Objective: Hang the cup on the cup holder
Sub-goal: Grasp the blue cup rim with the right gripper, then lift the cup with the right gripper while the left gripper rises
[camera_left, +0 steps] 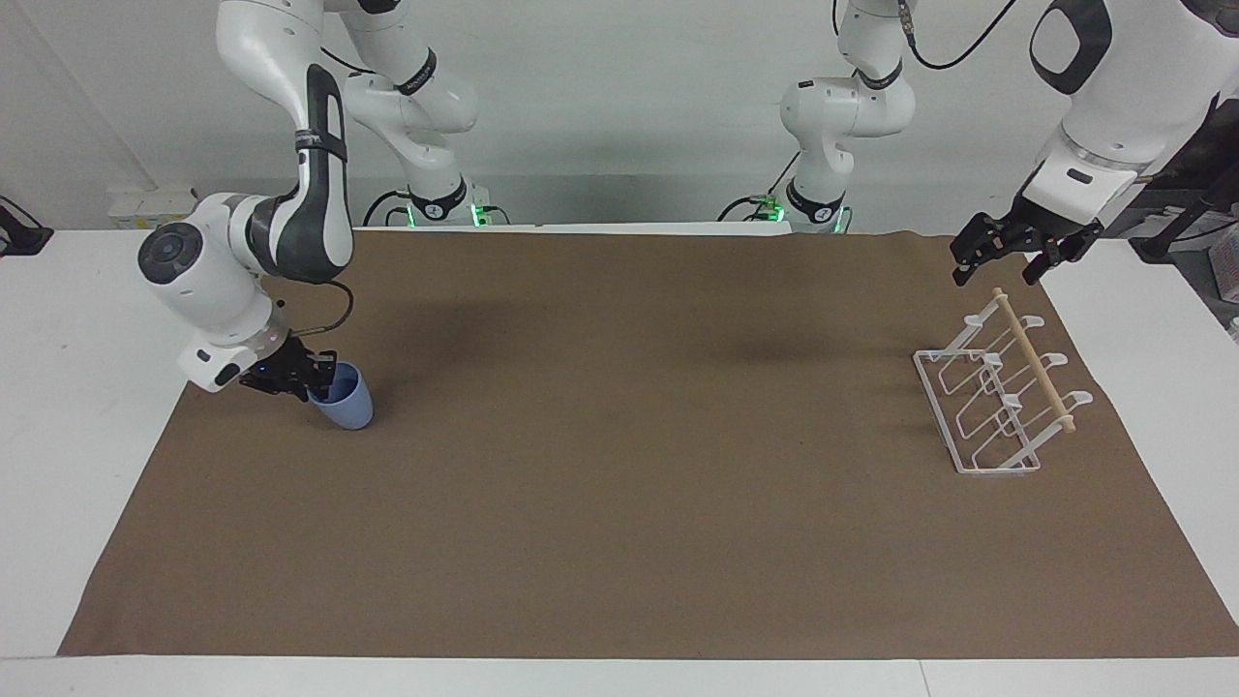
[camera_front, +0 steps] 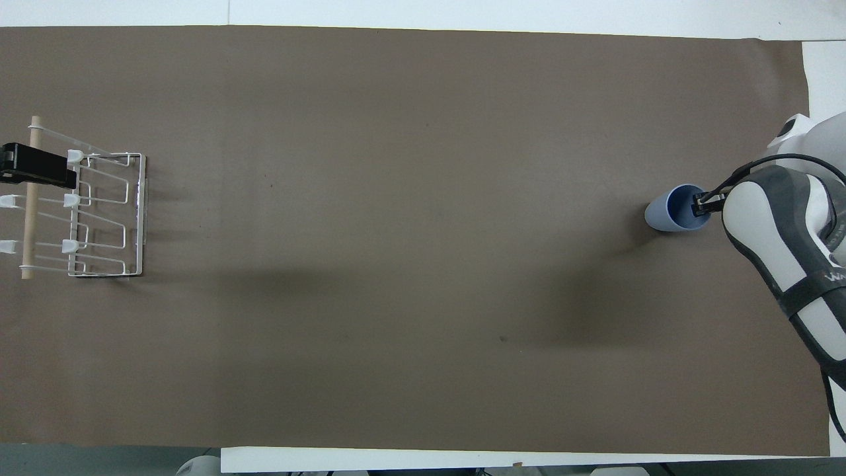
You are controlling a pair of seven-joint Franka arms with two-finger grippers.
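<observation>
My right gripper has black matt fingers; my arm shells are glossy white plastic with dark grey panels. The cup is light-blue plastic, matt and smooth. The cup holder is white-coated wire with a pale, unvarnished-looking wooden dowel. The table cover is brown, matt, paper-like sheet.

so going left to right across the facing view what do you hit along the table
right gripper at the rim of the cup → cup → bare stretch of brown mat → cup holder, with the left gripper waiting in the air above it
</observation>
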